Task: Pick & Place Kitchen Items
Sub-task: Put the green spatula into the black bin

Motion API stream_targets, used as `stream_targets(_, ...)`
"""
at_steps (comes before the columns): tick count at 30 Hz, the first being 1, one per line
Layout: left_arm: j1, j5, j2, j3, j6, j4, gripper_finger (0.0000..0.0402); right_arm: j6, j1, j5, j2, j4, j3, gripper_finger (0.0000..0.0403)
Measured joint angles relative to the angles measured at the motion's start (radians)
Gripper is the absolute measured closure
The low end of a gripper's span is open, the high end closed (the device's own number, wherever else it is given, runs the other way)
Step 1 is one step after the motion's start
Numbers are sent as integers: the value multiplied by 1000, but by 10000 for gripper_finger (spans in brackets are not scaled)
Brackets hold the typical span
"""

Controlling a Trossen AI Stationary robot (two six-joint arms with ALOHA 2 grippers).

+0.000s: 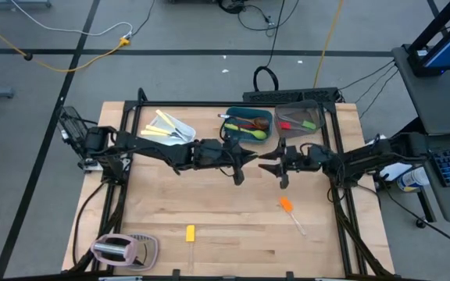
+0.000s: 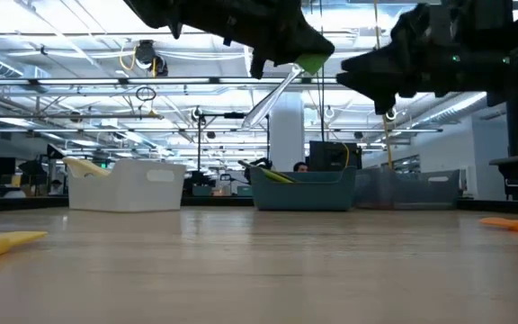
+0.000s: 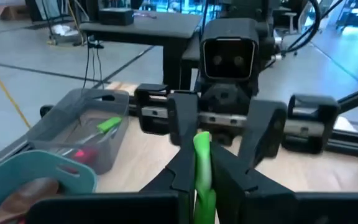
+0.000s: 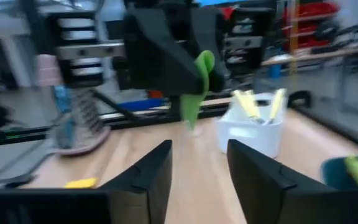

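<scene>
My left gripper [image 1: 244, 161] hangs over the middle of the table, shut on a green utensil [image 4: 197, 84] and lifted well above the wood. My right gripper [image 1: 276, 165] faces it from the table's right side at about the same height, open, with nothing between its fingers [image 4: 157, 174]. An orange spatula [image 1: 287, 207] lies flat on the table right of centre. A yellow one [image 1: 190, 232] lies flat near the front edge. More utensils lie in three tubs at the back. My left gripper pinches the green utensil's green end [image 3: 202, 163] between its two fingers. The fingers come nearly level from the table's left side. The utensil is lifted clear of the table, and its free part [image 4: 190, 117] slants down below the fingers.
At the back stand a white tub [image 1: 180, 123] with yellow-handled knives, a teal tub [image 1: 266, 114] with spoons and a grey tub [image 1: 316, 109] with red and green pieces. A pinkish toaster [image 1: 119, 248] sits at the front left corner. Bare wood lies below both grippers.
</scene>
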Motion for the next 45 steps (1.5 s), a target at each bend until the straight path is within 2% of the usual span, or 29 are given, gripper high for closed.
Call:
stream_targets(3,0,1,0,0,2,29,367,-30,31,89,46,1,33,236)
stream_targets(7,0,15,0,0,3,59,367,-6,47,88,127,23,99,223)
stream_targets(13,-4,16,0,0,2,59,367,0,45,89,224,63,176,228)
stream_targets(28,-6,16,0,1,1,4,366,-6,46,89,241,106,170,243)
stream_targets(34,-10,8,-1,1,1,6,366,-35,46,86,241,121,170,287)
stream_targets(40,-9,4,-1,1,2,-1,366,-89,46,80,241,116,170,379)
stream_targets(45,-9,5,-2,3,-9,-44,366,-102,46,84,241,101,170,376)
